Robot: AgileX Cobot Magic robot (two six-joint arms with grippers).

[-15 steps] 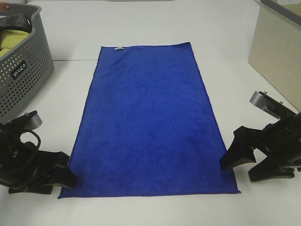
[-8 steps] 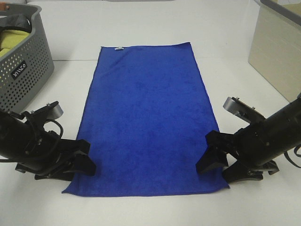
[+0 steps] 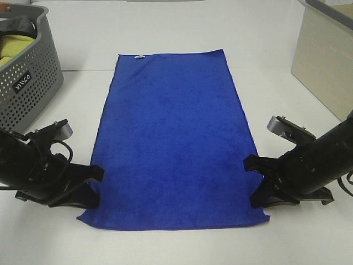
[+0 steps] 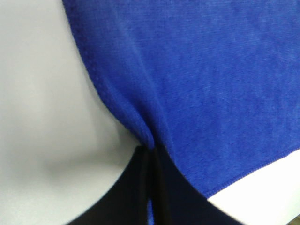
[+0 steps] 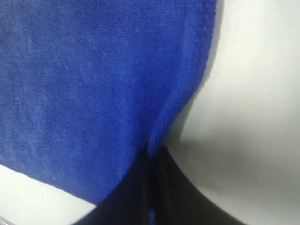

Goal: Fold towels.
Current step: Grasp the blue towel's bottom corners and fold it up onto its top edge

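Observation:
A royal blue towel point(image 3: 174, 138) lies flat and lengthwise on the white table, its small white tag point(image 3: 140, 56) on the far short edge. My left gripper point(image 3: 95, 187) is shut on the towel's left long edge near the front corner; the left wrist view shows its fingers point(image 4: 149, 187) pinching the hem of the towel point(image 4: 201, 79). My right gripper point(image 3: 255, 185) is shut on the right long edge near the front corner; the right wrist view shows the towel's hem point(image 5: 93, 79) pinched between its fingers point(image 5: 152, 187).
A grey perforated basket point(image 3: 25, 88) with a yellow-green cloth point(image 3: 12, 47) inside stands at the far left. A beige box point(image 3: 322, 61) stands at the far right. Bare white table lies beyond the towel's far edge.
Both grippers moved in from outside the towel's front corners onto its long edges and shut on them. The front edge has drawn slightly inward and forward.

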